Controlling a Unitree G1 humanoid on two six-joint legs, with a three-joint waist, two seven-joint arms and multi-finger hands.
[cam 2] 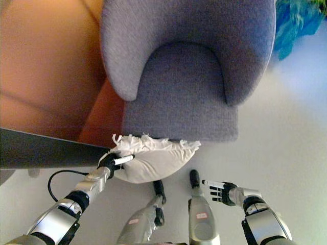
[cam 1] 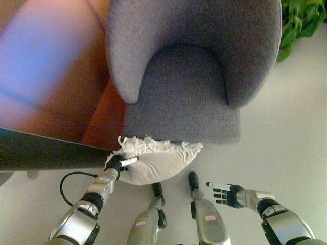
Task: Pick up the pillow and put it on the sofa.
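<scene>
At the far left, a dark flat panel (cam 1: 46,150) runs along the lower-left part of both eye views, with a reddish-brown surface (cam 1: 102,117) above it reaching to the sofa's side. Just right of the panel's end, the left hand (cam 1: 118,164) comes up from the lower left and is clenched on the left edge of the off-white fringed fabric pillow (cam 1: 156,161), its dark fingers curled into the cloth and a white-tipped finger lying across the pillow's edge. The pillow hangs from the left hand, in front of the grey upholstered sofa (cam 1: 184,97), with its fringed top edge touching or overlapping the sofa's front face; it is not on the seat cushion. The sofa itself fills the upper middle, its curved backrest and arms wrapping round the seat. Further right, over the pale floor (cam 1: 286,143), the right hand (cam 1: 224,192) is released, its fingers straight and spread, pointing left, well apart from the pillow and holding nothing. At the top right corner, green leafy plant foliage (cam 1: 299,20) shows beside the sofa's back.
</scene>
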